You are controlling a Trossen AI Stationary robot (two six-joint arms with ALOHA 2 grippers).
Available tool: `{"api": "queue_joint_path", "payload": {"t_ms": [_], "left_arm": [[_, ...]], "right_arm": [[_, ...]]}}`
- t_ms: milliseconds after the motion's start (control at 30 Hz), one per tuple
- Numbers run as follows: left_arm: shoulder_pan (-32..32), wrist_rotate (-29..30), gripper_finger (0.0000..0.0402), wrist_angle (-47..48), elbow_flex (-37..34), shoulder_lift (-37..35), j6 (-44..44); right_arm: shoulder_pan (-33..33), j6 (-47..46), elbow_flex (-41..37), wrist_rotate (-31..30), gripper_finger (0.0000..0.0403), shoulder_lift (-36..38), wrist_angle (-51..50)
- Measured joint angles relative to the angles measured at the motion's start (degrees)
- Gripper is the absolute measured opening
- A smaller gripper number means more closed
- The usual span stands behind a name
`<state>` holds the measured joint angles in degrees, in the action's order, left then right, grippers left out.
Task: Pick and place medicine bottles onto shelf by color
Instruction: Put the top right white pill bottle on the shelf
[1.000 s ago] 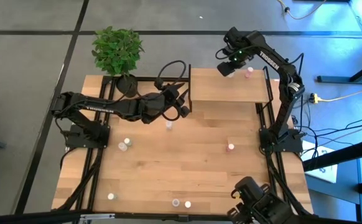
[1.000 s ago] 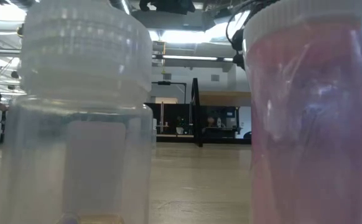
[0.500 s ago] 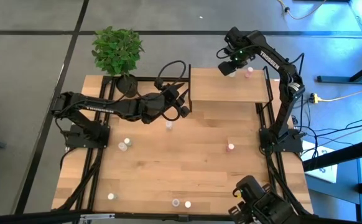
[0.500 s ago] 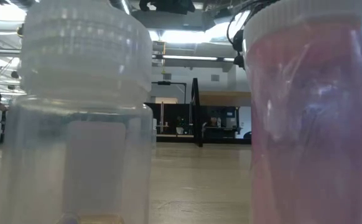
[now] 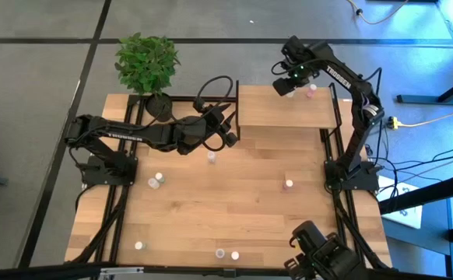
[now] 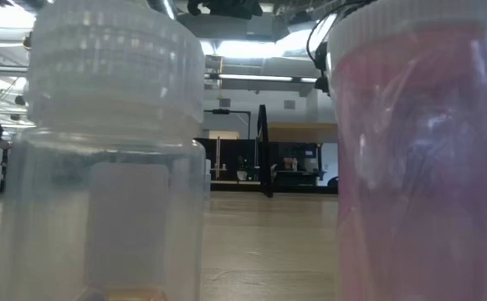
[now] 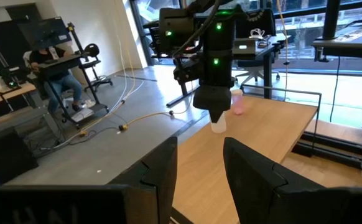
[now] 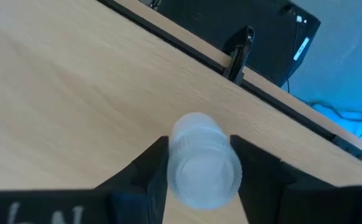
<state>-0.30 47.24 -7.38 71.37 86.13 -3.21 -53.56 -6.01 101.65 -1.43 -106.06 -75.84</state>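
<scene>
high view: the right gripper [image 5: 287, 87] sits over the upper edge of the shelf [image 5: 281, 117], top centre-right of the frame, just beside a pink bottle [image 5: 311, 91] already standing near the shelf's upper right corner. the left gripper [image 5: 228, 132] waits at centre frame, beside the shelf's left side, with a loose bottle [image 5: 211, 157] on the table [image 5: 211, 202] just below it. other bottles lie scattered across the lower half of the table.

low view: two bottles crowd the lens, a clear white-capped one [image 6: 110, 159] on the left and a pink-tinted one [image 6: 419, 159] on the right. they hide most of the table; neither gripper can be made out.

left wrist view: the left fingers [image 7: 162, 168] stand apart at the bottom with nothing between them. beyond them, upper centre, the right arm holds a white-capped bottle [image 7: 218, 126] low at the shelf top, close to the pink one [image 7: 236, 101].

right wrist view: the right fingers [image 8: 148, 171] are clamped on either side of the white-capped bottle, seen cap-on at lower centre, upright over the shelf wood. it looks held upright so it can be set standing. i judge the placing step is under way and release not yet made.
</scene>
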Motion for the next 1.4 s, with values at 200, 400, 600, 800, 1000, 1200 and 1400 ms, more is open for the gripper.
{"api": "queue_joint_path", "payload": {"t_ms": [200, 400, 600, 800, 1000, 1200, 1400], "left_arm": [[0.0, -0.2, 0.0124, 0.0, 0.0, 0.0, -0.1], [0.0, -0.2, 0.0124, -0.1, 0.0, 0.0, -0.1], [0.0, -0.2, 0.0124, -0.4, 0.0, 0.0, 0.0], [0.0, -0.2, 0.0124, -0.4, 0.0, 0.0, 0.0], [0.0, -0.2, 0.0124, -0.4, 0.0, 0.0, 0.0], [0.0, -0.2, 0.0124, -0.4, 0.0, 0.0, 0.0], [0.0, -0.2, 0.0124, -0.4, 0.0, 0.0, 0.0]], "right_arm": [[0.0, -1.2, 0.9, 0.0, 0.0154, -0.4, -0.3], [0.0, -1.0, 3.7, 0.0, 0.0154, -0.9, 0.4], [0.0, -0.9, 3.8, 0.0, 0.0158, -0.9, 1.6], [0.0, -0.8, 3.8, 0.0, 0.0190, -0.9, 1.7], [0.0, -1.2, 3.8, 0.0, 0.0221, -0.9, 1.8], [0.0, -1.2, 3.8, 0.0, 0.0228, -0.9, 1.3], [0.0, -1.0, 3.8, 0.0, 0.0228, -0.8, 1.2]]}}
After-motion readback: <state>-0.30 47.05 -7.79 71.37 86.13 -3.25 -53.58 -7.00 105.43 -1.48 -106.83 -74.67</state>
